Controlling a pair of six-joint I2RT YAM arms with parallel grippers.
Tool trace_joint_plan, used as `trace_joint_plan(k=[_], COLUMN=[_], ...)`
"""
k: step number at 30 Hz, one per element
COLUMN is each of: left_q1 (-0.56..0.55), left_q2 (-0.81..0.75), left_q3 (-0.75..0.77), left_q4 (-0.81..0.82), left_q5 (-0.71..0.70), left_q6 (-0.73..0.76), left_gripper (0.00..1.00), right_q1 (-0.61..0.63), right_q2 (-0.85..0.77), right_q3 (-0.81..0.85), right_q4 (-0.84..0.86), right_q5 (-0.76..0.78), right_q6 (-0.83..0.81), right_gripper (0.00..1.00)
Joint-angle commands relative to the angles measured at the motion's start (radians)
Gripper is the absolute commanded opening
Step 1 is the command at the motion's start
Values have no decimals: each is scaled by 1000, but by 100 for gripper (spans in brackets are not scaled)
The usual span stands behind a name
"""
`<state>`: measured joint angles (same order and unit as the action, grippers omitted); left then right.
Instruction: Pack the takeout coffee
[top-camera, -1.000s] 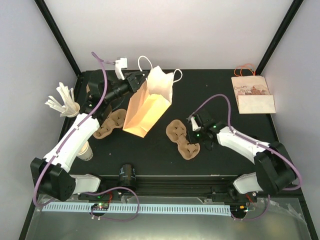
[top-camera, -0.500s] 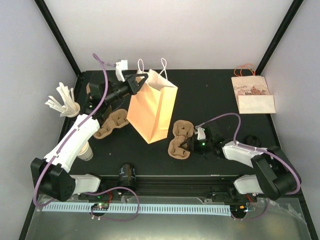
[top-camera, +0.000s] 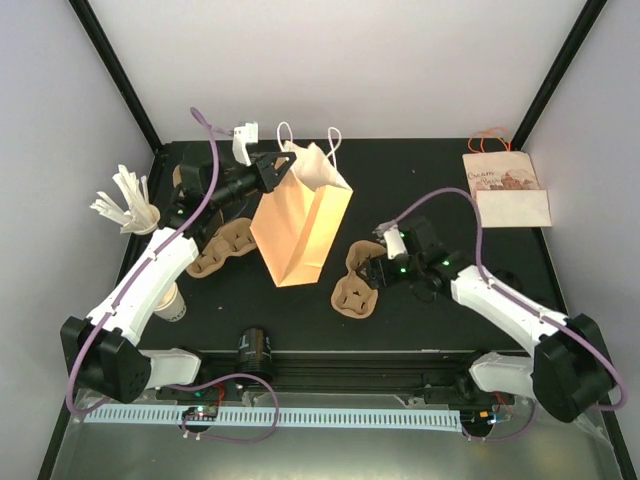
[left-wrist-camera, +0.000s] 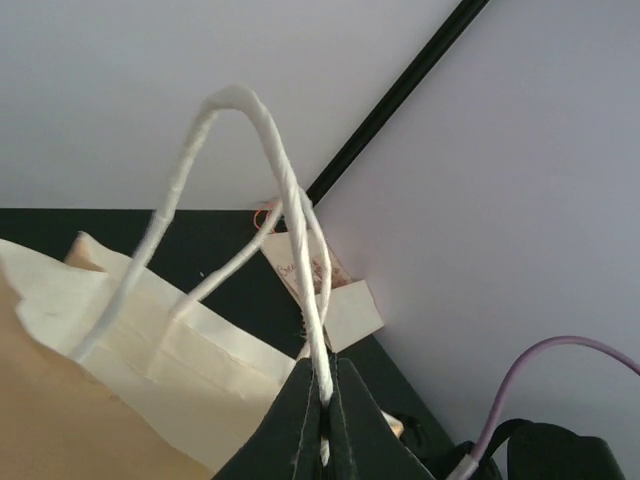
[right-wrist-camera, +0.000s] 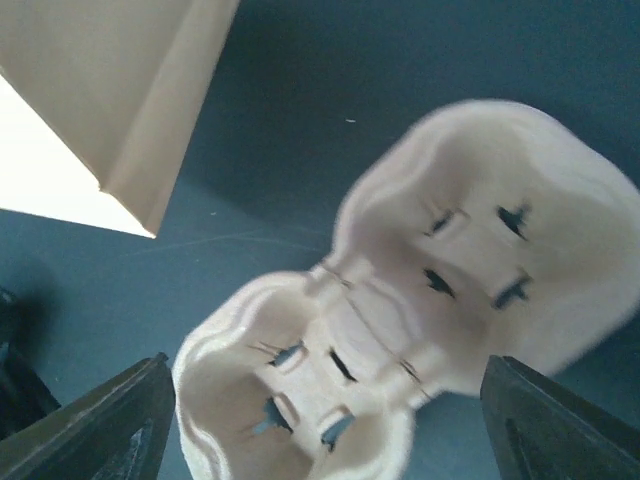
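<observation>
**Desk:** Where was the bag?

**Arm:** The tan paper bag (top-camera: 300, 225) stood tilted at mid-table, its open mouth upward, held by my left gripper (top-camera: 283, 163). The fingers were pressed together on one white twisted-cord handle (left-wrist-camera: 232, 96), pinching it. A second loop showed beside it. My left arm stretched long from the near-left corner, with the wrist turned in toward the bag's rim.

**Desk:** And the carrier?

**Arm:** The cup carrier (top-camera: 358, 285) was pale moulded pulp, with two rounded wells that had slots cut in their floors. It lay flat on the black table (top-camera: 430, 180), just right of the bag's lower corner. My right gripper (top-camera: 378, 270) was over it with fingers closing on its rim. That arm came in from the near-right, bent at the elbow, wrist pointing down.

**Desk:** Anything else in frame?

**Arm:** A second carrier (top-camera: 222, 248) lay left of the bag. A paper cup (top-camera: 170, 303) stood beside my left arm. A flat printed bag (top-camera: 505, 190) lay at the far-right corner, well apart from the rest.
</observation>
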<state>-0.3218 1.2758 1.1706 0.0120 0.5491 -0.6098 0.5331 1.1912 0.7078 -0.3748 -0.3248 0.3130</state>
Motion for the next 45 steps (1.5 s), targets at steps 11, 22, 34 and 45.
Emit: trace_joint_plan(k=[11,22,34,45], left_q1=[53,61,63,63], left_q2=[-69,-73,-75,-85], left_q3=[90,76,66,59], left_q4=[-118,-97,-104,-113], left_q5=[-11,52,49,48], left_q6=[86,75,76,85], left_gripper=[2,2,2,2], right_q1=[159,224,243,245], right_q2=[232,365,431,328], right_q3=[118,146,166,163], right_q4=[6,0,-29,-13], right_q5=[184,412,463,437], right_q6=[-645,-705,-730,-676], right_gripper=[82,78,59,45])
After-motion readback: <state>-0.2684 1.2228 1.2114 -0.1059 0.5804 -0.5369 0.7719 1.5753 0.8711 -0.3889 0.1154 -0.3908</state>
